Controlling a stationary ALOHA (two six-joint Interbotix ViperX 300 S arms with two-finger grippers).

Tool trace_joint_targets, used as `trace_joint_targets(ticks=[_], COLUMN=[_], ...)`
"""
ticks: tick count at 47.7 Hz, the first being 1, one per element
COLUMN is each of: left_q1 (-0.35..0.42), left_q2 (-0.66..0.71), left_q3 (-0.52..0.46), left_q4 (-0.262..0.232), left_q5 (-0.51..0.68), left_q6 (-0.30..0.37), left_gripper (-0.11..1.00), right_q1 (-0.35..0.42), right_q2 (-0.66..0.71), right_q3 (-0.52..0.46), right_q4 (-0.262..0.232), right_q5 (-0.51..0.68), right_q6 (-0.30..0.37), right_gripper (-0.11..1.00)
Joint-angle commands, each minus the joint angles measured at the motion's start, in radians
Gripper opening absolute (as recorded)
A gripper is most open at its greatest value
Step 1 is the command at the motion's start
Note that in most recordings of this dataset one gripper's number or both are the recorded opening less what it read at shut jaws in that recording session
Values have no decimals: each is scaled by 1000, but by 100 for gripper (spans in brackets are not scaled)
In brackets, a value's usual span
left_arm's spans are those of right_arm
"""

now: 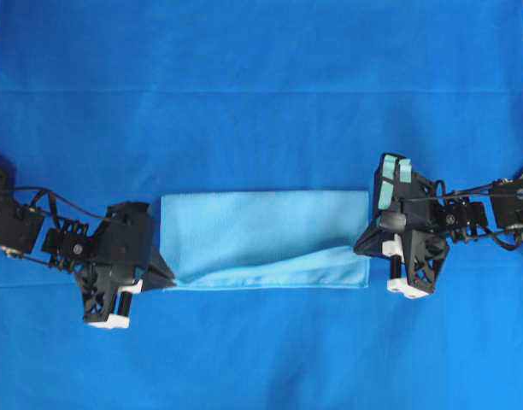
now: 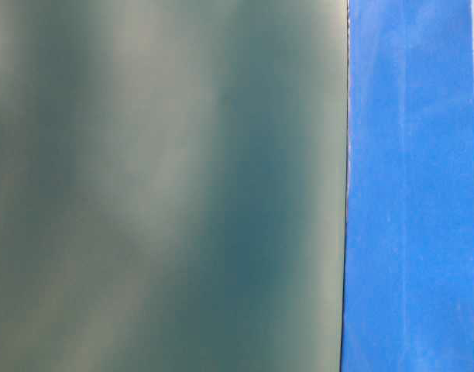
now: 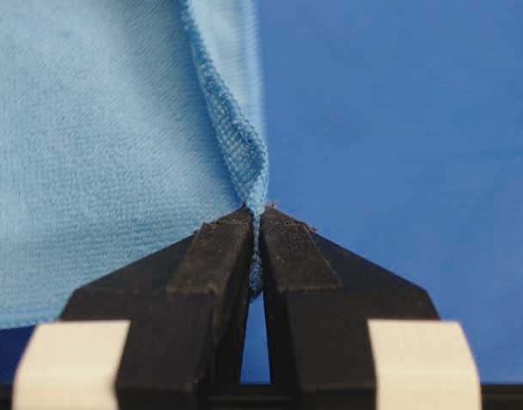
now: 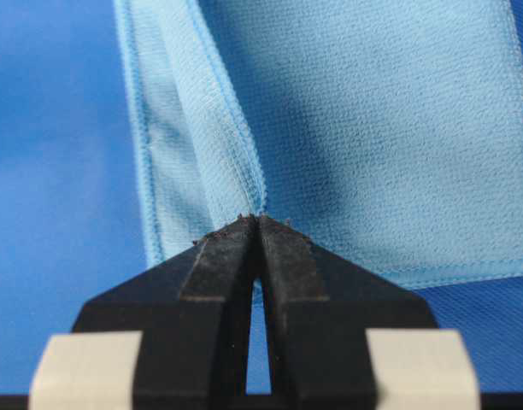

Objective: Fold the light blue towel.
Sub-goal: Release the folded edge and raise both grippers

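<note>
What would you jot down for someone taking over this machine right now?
Left pincer: shut on the towel's hemmed edge at its left end.
Right pincer: shut on the towel at its right end.
Towel: lies as a wide strip on the blue cloth, between the two arms, with a layer doubled over near the front edge.
Done: looks folded once in half, top layer not yet flat.
Left: probably let go, smooth it, then any further fold.
The table-level view shows nothing useful.

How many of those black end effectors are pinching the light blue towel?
2. The left end effector grips the light blue towel at its left end; the right end effector grips its right end.
</note>
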Motion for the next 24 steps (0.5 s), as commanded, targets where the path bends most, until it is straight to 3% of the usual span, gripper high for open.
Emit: trace_joint_targets(ticks=[1, 4, 9, 11, 15, 21, 24], left_q1=[-12, -12, -6, -2, 2, 2, 2], left_q2=[-8, -8, -3, -3, -3, -12, -26], left_q3=[-12, -9, -9, -9, -12, -11, -15], left_q4=[-3, -3, -5, -6, -8, -8, -8], left_q5=[-20, -18, -17, -14, -14, -5, 8], left_q6=[2, 2, 2, 0, -9, -11, -11], left_gripper=[12, 12, 13, 19, 41, 80, 93], right_q1=[6, 6, 6, 6, 6, 6, 6], right_q2=[-6, -2, 9, 15, 17, 9, -2], right_q3=[-6, -9, -18, -25, -28, -28, -28], right_q4=[3, 5, 9, 12, 12, 12, 9], right_q5=[-11, -12, -12, -9, -11, -9, -6], right_q6=[2, 2, 2, 2, 2, 2, -2], right_gripper=[3, 9, 41, 53, 68, 64, 65])
